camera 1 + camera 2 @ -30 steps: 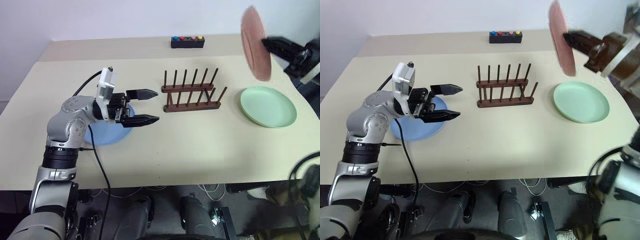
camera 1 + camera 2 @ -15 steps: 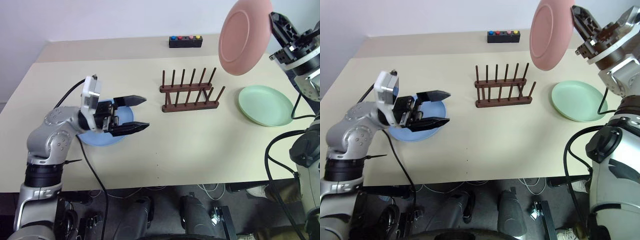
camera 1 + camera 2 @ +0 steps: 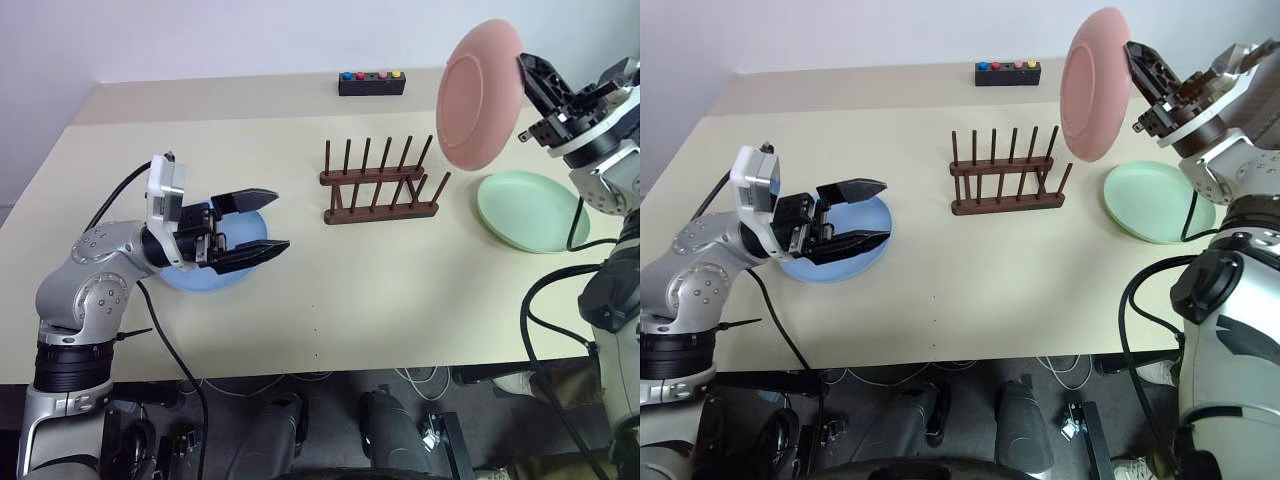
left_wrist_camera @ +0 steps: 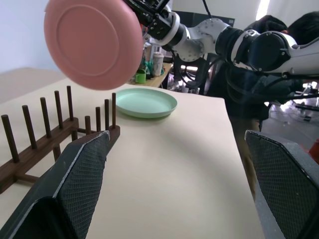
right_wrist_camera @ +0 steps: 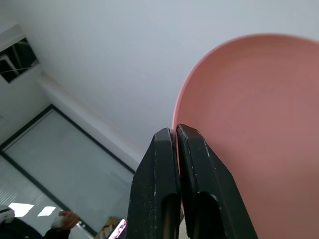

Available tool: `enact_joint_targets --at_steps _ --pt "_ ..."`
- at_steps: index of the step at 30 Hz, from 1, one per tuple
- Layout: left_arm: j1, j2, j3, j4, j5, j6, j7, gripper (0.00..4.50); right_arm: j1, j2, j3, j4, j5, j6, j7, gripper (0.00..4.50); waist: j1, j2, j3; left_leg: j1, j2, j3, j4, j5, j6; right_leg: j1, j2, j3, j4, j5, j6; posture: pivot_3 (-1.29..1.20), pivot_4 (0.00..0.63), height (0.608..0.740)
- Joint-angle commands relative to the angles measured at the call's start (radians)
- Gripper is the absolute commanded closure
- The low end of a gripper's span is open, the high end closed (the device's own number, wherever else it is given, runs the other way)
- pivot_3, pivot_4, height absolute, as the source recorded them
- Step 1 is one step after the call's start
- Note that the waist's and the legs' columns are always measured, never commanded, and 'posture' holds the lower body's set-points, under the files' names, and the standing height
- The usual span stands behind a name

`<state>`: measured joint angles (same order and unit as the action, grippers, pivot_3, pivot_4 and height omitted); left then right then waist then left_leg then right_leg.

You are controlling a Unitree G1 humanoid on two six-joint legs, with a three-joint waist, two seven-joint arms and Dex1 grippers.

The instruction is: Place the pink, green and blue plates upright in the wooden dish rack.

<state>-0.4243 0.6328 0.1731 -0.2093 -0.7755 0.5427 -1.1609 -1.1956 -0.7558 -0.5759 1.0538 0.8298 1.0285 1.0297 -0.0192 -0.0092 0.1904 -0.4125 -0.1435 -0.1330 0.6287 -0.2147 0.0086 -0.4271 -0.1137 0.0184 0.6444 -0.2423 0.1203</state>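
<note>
Pink plate (image 3: 480,95) upright on edge, rim-pinched in right pincer (image 3: 528,75) above wooden dish rack (image 3: 381,184), underside leftward; left pincer (image 3: 262,221) wide open, empty.

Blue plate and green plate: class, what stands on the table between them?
The rack stands between the blue plate and the green plate, with bare table on either side, as the left eye view shows.

Matt pink plate (image 3: 478,96) (dark wooden rack (image 3: 380,185))

Even, bright indoor light, soft shadows on the table (image 3: 400,280); all views sharp.
</note>
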Motion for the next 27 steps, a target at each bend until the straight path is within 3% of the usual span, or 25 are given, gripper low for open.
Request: enact_joint_targets --at_steps 1,16,27 --pt "-0.001 0.017 0.012 -0.029 -0.011 -0.007 0.002 0.0 -0.037 0.0 -0.031 -0.045 0.033 0.029 0.008 4.42 0.002 0.0 0.0 0.0 0.0 0.0 0.0 0.0 0.0 0.0 0.0 0.0 0.0 0.0 0.0 0.0 0.15 0.74" --pt "-0.024 0.012 -0.01 -0.01 -0.004 -0.008 0.003 0.0 0.054 0.042 -0.013 -0.13 0.016 0.059 -0.009 4.42 0.002 0.0 0.0 0.0 0.0 0.0 0.0 0.0 0.0 0.0 0.0 0.0 0.0 0.0 0.0 0.0 0.15 0.74" --pt "-0.013 0.025 -0.018 -0.023 0.005 -0.013 0.004 0.0 0.081 0.067 0.043 -0.075 -0.098 -0.112 -0.033 4.42 0.001 0.0 0.0 0.0 0.0 0.0 0.0 0.0 0.0 0.0 0.0 0.0 0.0 0.0 0.0 0.0 0.15 0.74"
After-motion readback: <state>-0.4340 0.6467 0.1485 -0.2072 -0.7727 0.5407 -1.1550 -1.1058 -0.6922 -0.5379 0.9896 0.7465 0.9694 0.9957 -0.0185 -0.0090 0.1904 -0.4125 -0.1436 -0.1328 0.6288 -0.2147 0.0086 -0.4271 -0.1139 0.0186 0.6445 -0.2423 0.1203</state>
